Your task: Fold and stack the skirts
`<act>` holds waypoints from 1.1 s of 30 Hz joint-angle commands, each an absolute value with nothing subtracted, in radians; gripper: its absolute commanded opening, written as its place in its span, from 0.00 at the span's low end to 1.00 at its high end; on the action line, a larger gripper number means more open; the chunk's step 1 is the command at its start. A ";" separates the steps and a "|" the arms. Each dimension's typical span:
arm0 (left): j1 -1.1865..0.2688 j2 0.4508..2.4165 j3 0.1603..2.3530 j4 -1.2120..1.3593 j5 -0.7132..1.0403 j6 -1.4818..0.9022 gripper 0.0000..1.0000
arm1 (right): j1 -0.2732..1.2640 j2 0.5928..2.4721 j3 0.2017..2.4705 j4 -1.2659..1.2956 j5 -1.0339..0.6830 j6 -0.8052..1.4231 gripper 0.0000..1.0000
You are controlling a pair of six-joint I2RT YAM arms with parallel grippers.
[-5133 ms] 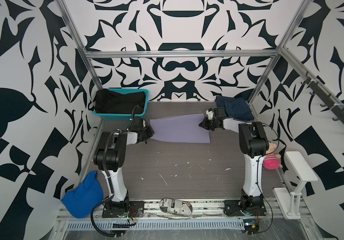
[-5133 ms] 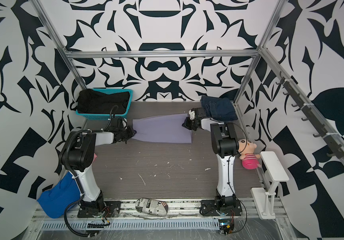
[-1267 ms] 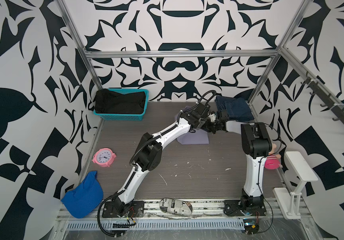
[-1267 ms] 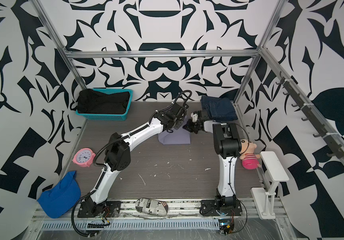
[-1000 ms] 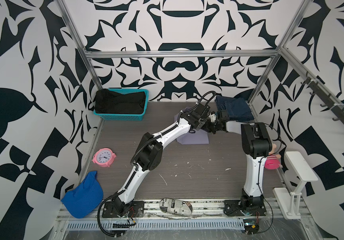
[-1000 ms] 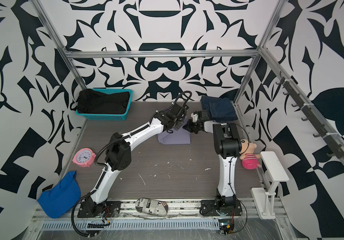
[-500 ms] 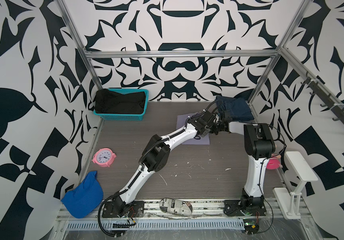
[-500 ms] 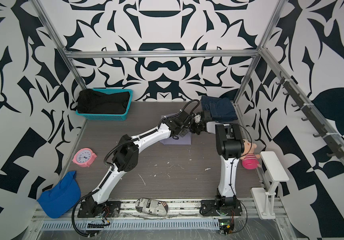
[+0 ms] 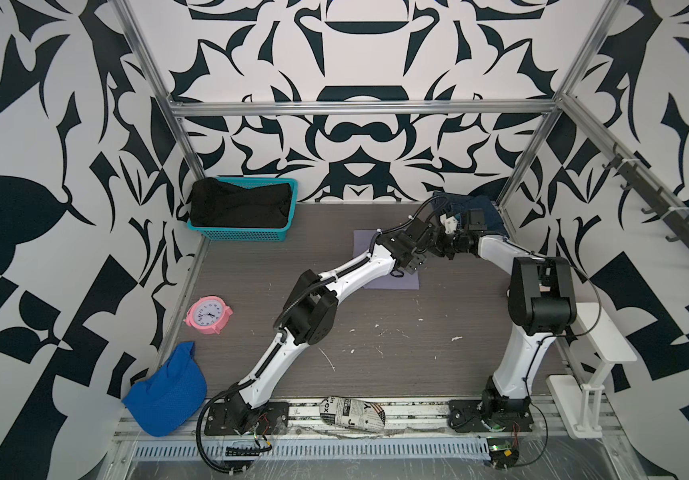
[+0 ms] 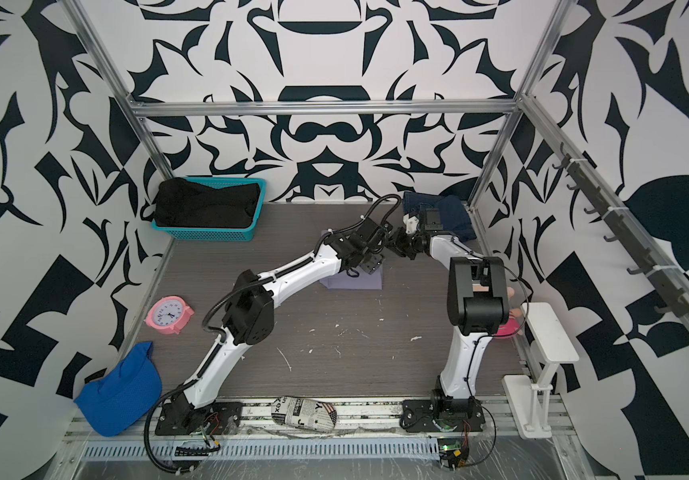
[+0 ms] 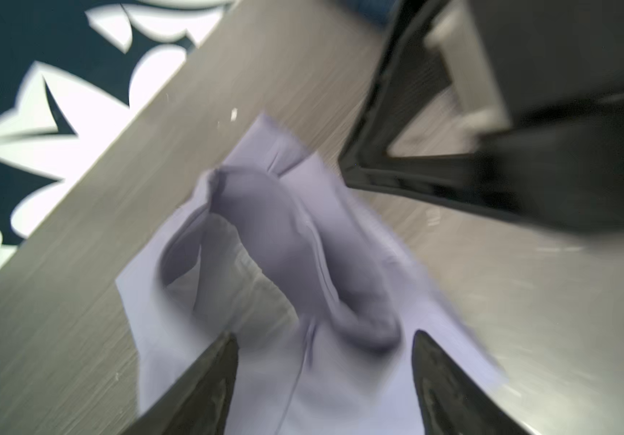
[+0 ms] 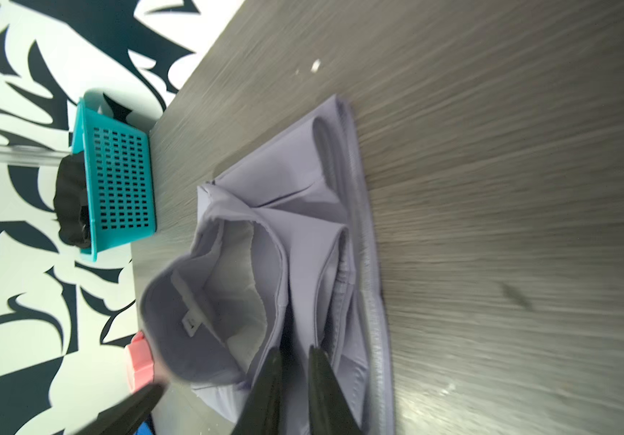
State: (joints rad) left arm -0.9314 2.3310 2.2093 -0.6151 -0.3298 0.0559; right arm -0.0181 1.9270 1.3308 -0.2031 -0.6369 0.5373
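Left wrist view: the left claw is released, its two fingers standing wide apart. The lavender skirt lies on the table just ahead of and below its tips, with the upper layer puffed into a loose loop rather than lying flat. The right claw is nearly closed, and a fold of the skirt runs right up to the slit between its fingers; whether it pinches that fold I cannot tell. In both top views the two claws sit close together at the skirt's edge, with the denim skirt just behind the right claw. The likely trouble is cloth snagging on a finger as either claw lifts away and dragging the fold open, or the claws knocking each other. Seen from the right claw, the skirt's hem edge runs out from beside the tips, with the open waist and white label to the left of it and the folded edge beyond them.
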 commanded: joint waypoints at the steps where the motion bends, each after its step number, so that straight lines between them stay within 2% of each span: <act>1: -0.965 2.107 2.177 -0.588 -0.179 0.023 0.73 | -0.051 1.848 1.361 -0.284 -0.578 0.483 0.19; 5: -0.888 1.924 1.958 -0.449 -0.084 -0.082 0.74 | -0.055 1.786 1.362 -0.305 -0.592 0.474 0.20; 8: -0.766 1.867 1.804 -0.350 -0.015 -0.207 0.66 | -0.041 1.737 1.347 -0.281 -0.627 0.484 0.20; 11: -0.683 1.903 1.759 -0.353 0.039 -0.282 0.49 | 0.039 1.737 1.384 -0.297 -0.666 0.474 0.21; 19: -0.678 2.004 1.604 -0.242 0.051 -0.258 0.41 | 0.224 1.900 1.467 -0.342 -0.681 0.417 0.20; 25: -0.686 2.031 1.462 -0.169 0.052 -0.242 0.35 | 0.212 1.954 1.394 -0.337 -0.592 0.413 0.20; 29: -0.693 1.967 1.312 -0.122 0.047 -0.248 0.34 | 0.180 1.913 1.285 -0.302 -0.557 0.424 0.20; 33: -0.696 1.920 1.214 -0.086 0.076 -0.248 0.34 | 0.160 1.904 1.274 -0.307 -0.533 0.429 0.20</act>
